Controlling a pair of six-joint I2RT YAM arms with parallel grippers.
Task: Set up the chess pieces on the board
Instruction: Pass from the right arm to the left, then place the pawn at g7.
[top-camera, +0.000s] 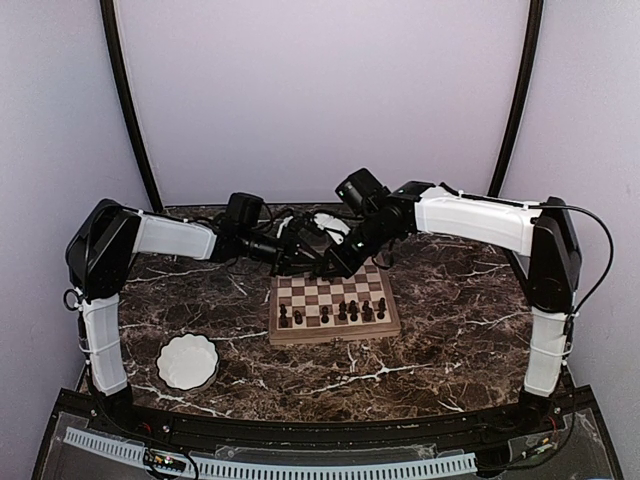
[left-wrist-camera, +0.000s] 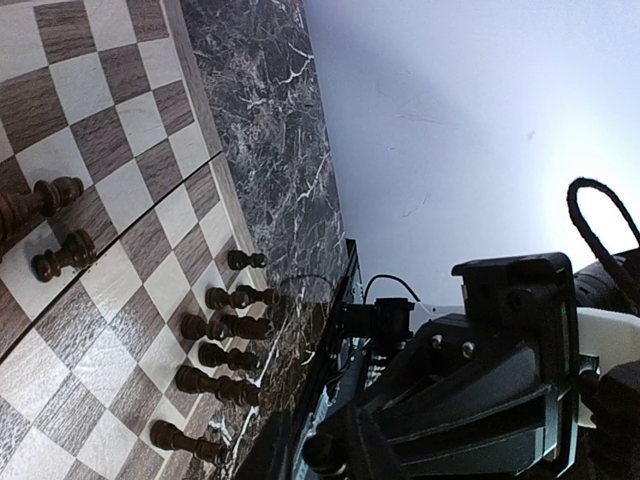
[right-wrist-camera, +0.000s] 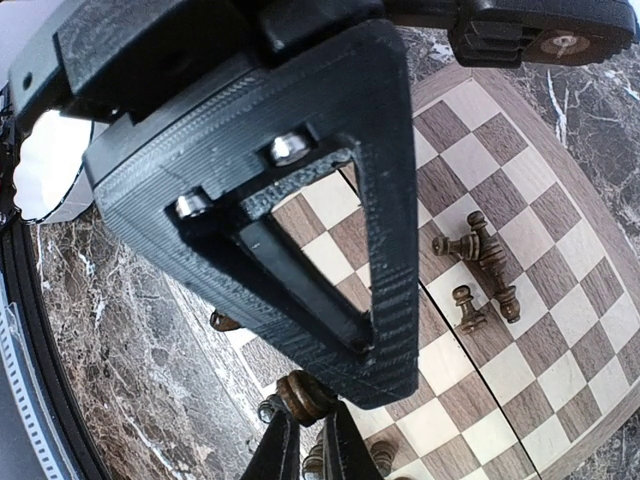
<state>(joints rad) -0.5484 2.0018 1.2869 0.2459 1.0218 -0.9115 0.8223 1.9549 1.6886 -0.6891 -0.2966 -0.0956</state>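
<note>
Mid-setup, handover step. Right gripper pinched tight, seemingly on one dark chessman, at board 12 o'clock edge. Left gripper alongside, finger gap narrowing. Row of pieces standing along 6 o'clock rank, other pieces on inner squares. Next: left takes the piece, right lets go.

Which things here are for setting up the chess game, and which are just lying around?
For the job: chess pieces, board.
Just lying about: white bowl.
</note>
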